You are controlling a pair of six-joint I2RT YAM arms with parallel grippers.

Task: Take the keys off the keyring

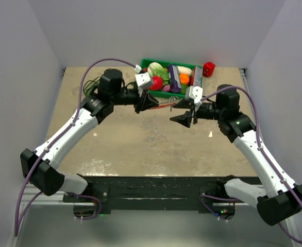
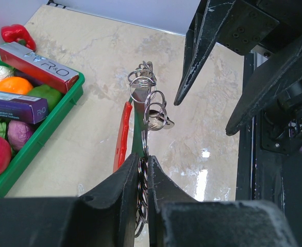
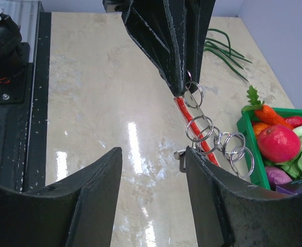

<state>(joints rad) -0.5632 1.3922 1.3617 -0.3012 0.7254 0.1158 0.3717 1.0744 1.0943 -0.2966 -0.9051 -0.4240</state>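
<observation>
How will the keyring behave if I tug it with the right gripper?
Likely floppy: the keyring is loosely linked rings held by the shut left gripper, so it should swing, not resist. Thin shiny wire may slip from the open right gripper. The red tag looks stiffer.

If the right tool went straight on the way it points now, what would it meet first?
Probably the keyring hanging from the left tool, just ahead of the open right tool; depth is unclear.
</observation>
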